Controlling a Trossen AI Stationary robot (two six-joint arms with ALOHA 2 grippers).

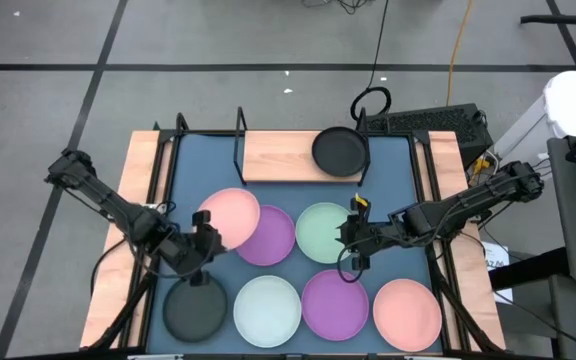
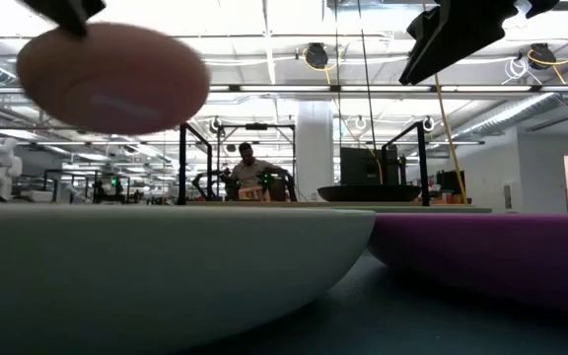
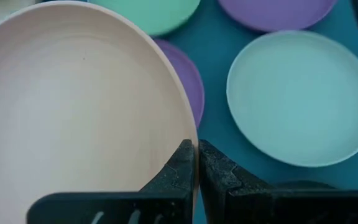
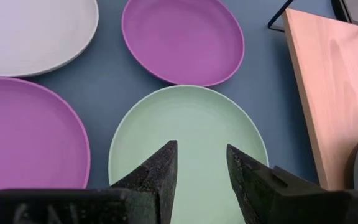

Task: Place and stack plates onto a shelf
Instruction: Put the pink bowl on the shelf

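Note:
My left gripper [image 1: 208, 238] is shut on a pink plate [image 1: 230, 218], which hangs in the air over the table's left middle, partly above a purple plate [image 1: 270, 238]. In the low view the pink plate [image 2: 111, 79] floats high above the table. My right gripper [image 4: 201, 165] stands open above the pale green plate [image 4: 188, 143], at its right side, touching nothing. A black plate [image 1: 340, 150] rests on the shelf [image 1: 278, 157] at the far edge. My left gripper pinches the pink plate's rim [image 3: 190, 134] between its two fingers [image 3: 180, 169], at the plate's near-left edge. The fingers slant down from the table's left. The plate is lifted clear of the table, somewhat tilted, and reaches away beyond the fingertips.
Along the near edge lie a black plate [image 1: 194, 308], a white plate [image 1: 266, 310], a purple plate [image 1: 334, 302] and a pink plate [image 1: 406, 312]. The shelf's left part is bare wood, with black wire uprights [image 1: 238, 140] at its left end. A person [image 2: 249, 168] sits far behind the table.

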